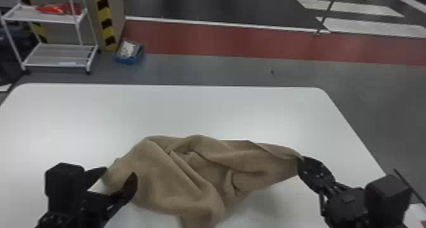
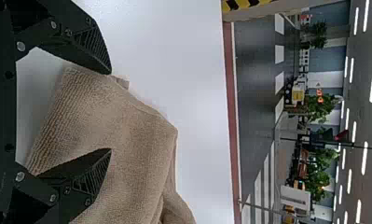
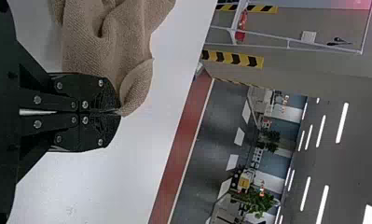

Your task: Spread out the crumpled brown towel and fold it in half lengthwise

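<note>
On the left, the left gripper (image 1: 120, 172) has its fingers wide apart with nothing pinched, above the towel's left end. That end runs across the gap between them; whether either tip touches cloth I can't fairly tell from here. The brown towel (image 1: 177, 176) lies bunched on the bench (image 1: 222, 110), its long axis running crosswise between the two arms, with deep folds through the middle. At its right end, the right gripper (image 3: 120, 112) has its fingers closed on a corner. The job looks to be at the spreading step. The left arm is nearer the loose end, so it should take an edge there before any pull; gripping several layers would keep the folds in.
</note>
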Controlling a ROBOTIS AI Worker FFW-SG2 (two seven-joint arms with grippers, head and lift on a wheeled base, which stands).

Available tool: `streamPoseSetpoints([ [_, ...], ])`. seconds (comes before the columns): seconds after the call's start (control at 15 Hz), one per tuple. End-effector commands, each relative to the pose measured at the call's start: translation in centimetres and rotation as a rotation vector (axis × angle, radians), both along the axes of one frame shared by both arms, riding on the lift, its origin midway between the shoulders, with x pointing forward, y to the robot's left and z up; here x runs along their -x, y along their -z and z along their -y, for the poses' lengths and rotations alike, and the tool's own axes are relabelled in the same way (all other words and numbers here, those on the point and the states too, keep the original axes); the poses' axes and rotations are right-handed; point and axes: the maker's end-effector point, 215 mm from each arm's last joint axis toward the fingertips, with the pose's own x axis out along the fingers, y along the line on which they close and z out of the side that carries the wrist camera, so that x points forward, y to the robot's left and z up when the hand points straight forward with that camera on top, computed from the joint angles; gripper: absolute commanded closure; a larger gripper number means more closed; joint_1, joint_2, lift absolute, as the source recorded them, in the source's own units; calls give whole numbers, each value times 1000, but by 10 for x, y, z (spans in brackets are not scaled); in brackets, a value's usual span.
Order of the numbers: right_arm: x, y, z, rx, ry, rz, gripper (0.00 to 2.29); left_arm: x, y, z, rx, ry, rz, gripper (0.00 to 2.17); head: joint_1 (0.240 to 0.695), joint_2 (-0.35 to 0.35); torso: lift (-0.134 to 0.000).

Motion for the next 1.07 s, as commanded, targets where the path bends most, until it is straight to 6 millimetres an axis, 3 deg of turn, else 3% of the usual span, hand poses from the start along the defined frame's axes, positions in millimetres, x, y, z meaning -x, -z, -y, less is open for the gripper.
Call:
streamPoseSetpoints([
  [0.0, 0, 1, 0, -4, 0, -1, 1683, 3, 6, -1, -17, 0, -18, 397, 695, -161, -125],
  [0.27, 0, 1, 0, -13, 0, -1, 1683, 2, 0, -7, -33, -7, -7, 1187, 695, -156, -125],
  [0.4, 1, 1, 7, -7, 11, -2, 1683, 1, -14, -9, -34, -14, 18, 1237, 695, -152, -125],
  [0.53, 2, -3, 14, 3, 5, 7, 1683, -2, -43, -15, -41, -20, 69, 1237, 695, -154, -125],
  [0.67, 2, -12, 20, 23, -10, 31, 1683, -2, -50, -21, -65, -9, 64, 1237, 695, -155, -125],
  [0.87, 5, -38, 34, 139, -72, 96, 1683, -18, -83, -56, -81, -29, 66, 1237, 695, -151, -125],
  [1.0, 6, -47, 38, 271, -127, 114, 1683, -38, -109, -67, -83, -29, 66, 1237, 695, -137, -125],
])
